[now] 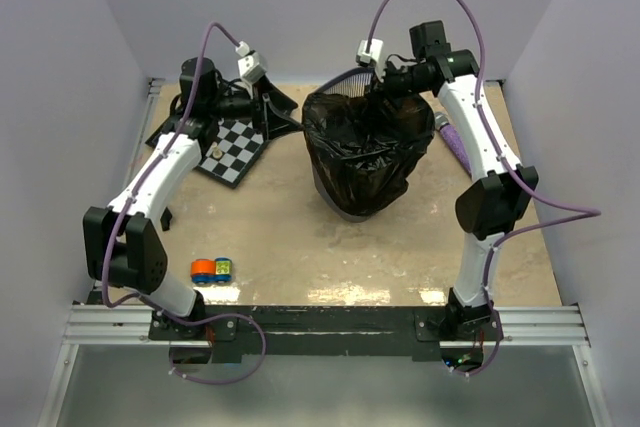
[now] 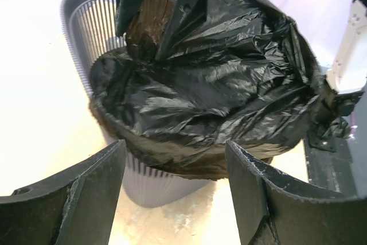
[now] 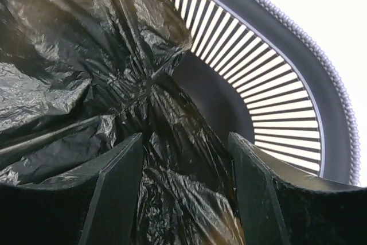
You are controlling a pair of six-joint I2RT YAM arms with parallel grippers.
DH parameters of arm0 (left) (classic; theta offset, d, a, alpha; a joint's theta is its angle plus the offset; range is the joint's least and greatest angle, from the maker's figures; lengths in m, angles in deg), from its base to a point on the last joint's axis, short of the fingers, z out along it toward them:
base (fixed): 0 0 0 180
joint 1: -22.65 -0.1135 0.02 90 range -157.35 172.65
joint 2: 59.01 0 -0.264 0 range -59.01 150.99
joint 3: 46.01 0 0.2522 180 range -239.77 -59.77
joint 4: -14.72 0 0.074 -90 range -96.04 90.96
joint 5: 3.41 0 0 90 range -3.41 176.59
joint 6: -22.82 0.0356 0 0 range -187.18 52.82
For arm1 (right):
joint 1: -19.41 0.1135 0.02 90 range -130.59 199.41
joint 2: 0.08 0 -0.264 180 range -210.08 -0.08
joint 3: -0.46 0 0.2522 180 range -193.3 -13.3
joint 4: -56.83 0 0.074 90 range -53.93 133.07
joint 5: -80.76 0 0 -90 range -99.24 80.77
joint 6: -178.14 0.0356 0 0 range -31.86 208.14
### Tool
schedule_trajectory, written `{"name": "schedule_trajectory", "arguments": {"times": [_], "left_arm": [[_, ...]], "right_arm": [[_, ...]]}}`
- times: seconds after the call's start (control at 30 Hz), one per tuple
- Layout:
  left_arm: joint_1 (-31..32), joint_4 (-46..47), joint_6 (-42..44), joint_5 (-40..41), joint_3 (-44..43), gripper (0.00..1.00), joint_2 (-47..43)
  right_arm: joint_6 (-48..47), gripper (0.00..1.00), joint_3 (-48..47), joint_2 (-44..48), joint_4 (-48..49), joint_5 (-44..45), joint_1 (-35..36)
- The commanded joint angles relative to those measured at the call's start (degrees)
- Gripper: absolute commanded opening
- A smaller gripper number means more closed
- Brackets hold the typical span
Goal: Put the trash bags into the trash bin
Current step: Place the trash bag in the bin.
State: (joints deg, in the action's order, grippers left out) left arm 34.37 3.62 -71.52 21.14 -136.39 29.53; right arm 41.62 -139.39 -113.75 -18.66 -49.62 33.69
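Note:
The trash bin (image 1: 350, 82), a grey wire-mesh basket, stands mid-table with a glossy black trash bag (image 1: 365, 142) draped over its mouth and down its sides. In the left wrist view the bag (image 2: 218, 84) covers most of the bin (image 2: 86, 21). My left gripper (image 2: 175, 144) is open just short of the bin's left side, with nothing between its fingers (image 2: 92, 193). My right gripper (image 1: 385, 82) reaches over the back rim. In its own view it (image 3: 184, 139) is open inside the bin (image 3: 321, 84), with crinkled bag film (image 3: 69, 55) lying between and under its fingers.
A checkerboard mat (image 1: 232, 147) lies at the back left under the left arm. A purple glittery microphone (image 1: 452, 137) rests to the right of the bin by the right arm. A small orange and blue object (image 1: 210, 269) sits near the front left edge.

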Motion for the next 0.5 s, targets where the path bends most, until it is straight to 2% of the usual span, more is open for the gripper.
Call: {"name": "schedule_trajectory", "arguments": {"times": [0.0,0.03,0.07,0.2,0.27,0.47], "left_arm": [[0.31,-1.87,3.73,0.76,-3.8,0.74,1.99],[0.49,-1.52,3.64,1.02,-3.89,0.74,2.26],[0.66,-1.34,3.55,1.03,-3.8,0.74,2.61],[1.19,0.58,2.5,2.34,-4.77,0.73,4.36],[1.19,3.39,0.66,3.31,-4.94,0.73,4.98],[1.19,4.55,-1.46,3.93,-8.54,0.72,7.44]], "right_arm": [[1.87,0.65,1.71,2.84,6.7,2.58,-0.05],[1.79,0.64,1.72,2.66,7.06,2.67,-0.05],[1.53,0.56,1.28,2.23,6.98,2.68,-0.05],[2.39,0.13,-1.53,0.91,6.89,-0.04,-0.57],[5.46,0.0,-1.97,0.99,9.77,-1.53,-1.1],[15.48,0.0,-2.33,0.91,21.63,-4.18,-3.38]]}}
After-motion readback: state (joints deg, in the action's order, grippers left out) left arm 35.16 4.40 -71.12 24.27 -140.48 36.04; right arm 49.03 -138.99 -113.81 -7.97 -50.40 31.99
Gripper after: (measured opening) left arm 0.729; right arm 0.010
